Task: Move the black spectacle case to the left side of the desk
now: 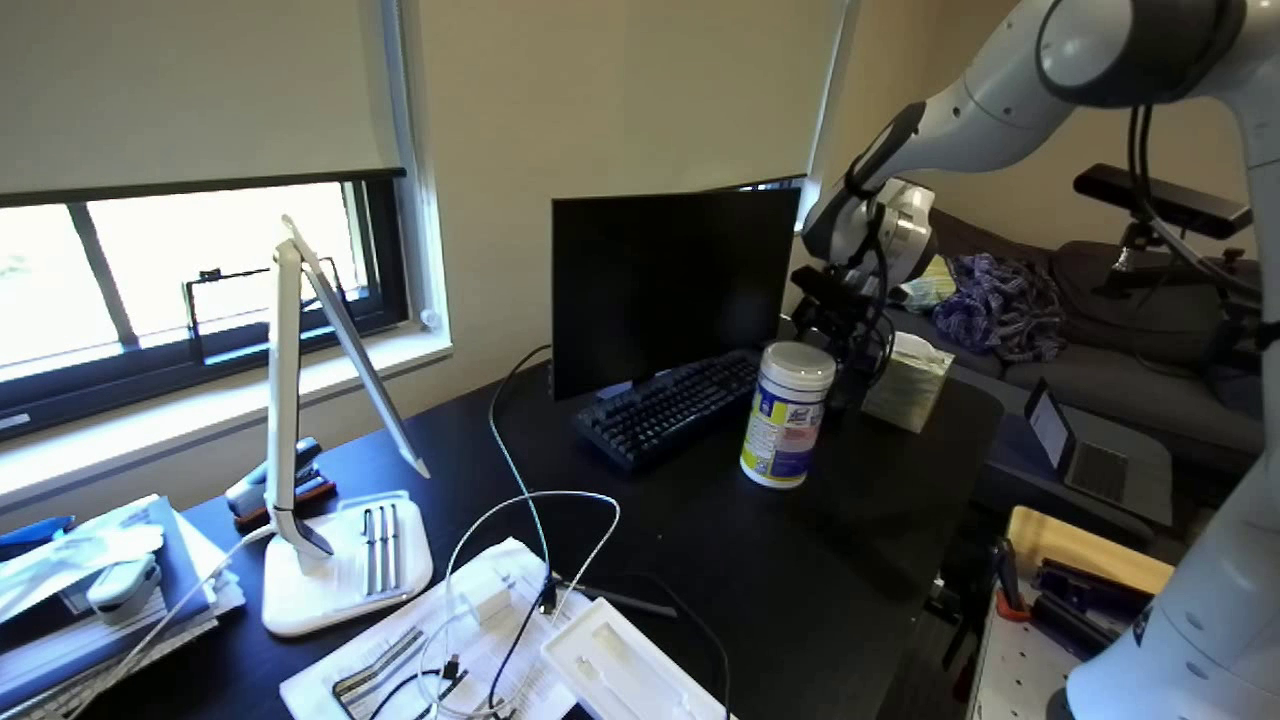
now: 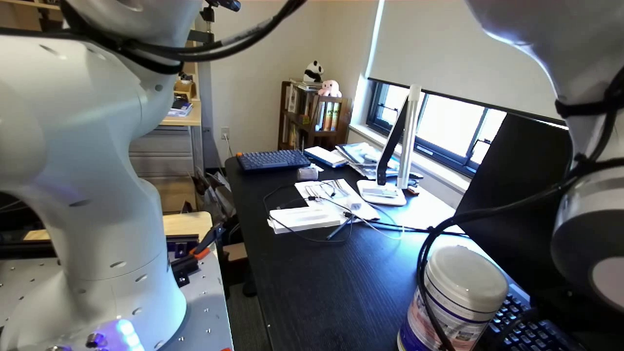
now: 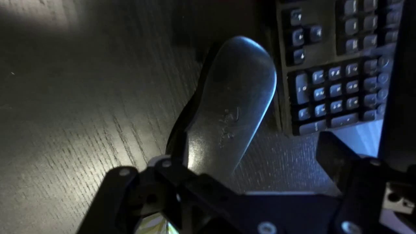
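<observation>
The black spectacle case [image 3: 232, 97] lies on the desk [image 3: 81, 107] in the wrist view, slanting beside the keyboard's number-pad end. Its near end is hidden under the gripper. My gripper [image 3: 253, 144] is open above the desk. Its left finger overlaps the case's left edge in the picture; its right finger is apart from the case, near the keyboard corner. I cannot tell whether a finger touches the case. In an exterior view the gripper [image 1: 840, 320] is low behind the white canister, and the case is hidden there. The desk's black top shows in both exterior views [image 1: 790, 580] [image 2: 317, 278].
The white canister [image 1: 790, 415] stands in front of the gripper. The black keyboard [image 1: 665, 410] and monitor [image 1: 680, 290] are beside it. A tissue box [image 1: 908, 380] stands behind. A lamp [image 1: 345, 565], papers, cables and a white tray [image 1: 630, 665] occupy the other end.
</observation>
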Tool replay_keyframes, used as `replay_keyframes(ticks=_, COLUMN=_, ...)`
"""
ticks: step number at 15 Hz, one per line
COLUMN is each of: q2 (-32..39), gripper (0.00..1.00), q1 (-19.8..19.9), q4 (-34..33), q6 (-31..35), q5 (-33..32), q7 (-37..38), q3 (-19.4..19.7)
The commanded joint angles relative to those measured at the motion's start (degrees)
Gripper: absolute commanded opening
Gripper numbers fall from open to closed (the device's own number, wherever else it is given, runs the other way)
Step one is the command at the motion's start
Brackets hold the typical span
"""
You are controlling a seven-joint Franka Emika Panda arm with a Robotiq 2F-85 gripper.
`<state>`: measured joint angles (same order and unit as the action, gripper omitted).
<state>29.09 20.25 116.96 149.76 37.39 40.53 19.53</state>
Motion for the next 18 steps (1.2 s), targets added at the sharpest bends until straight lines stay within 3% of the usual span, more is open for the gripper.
replay_keyframes(ticks=1, q2=1.3, gripper=1.00, q1=0.7, q4=-0.8, q6=0.4, q5=-0.4, q7=1.9, q3=-0.3)
replay_keyframes(ticks=6, q2=4.0, gripper=1.00, q1=0.1, q4=-1.9, q6=2.2, q5=-0.8, q7=5.3, q3=0.4)
replay_keyframes(ticks=14, q2=8.4, gripper=1.00, q1=-3.7, q4=-2.6, q6=6.3, q5=-1.6, q7=21.7, q3=1.9)
replay_keyframes(ticks=18, q2=10.4, gripper=1.00, q1=-4.4, q4=-3.5, q6=4.5, q5=-4.2, q7=28.1, q3=3.0)
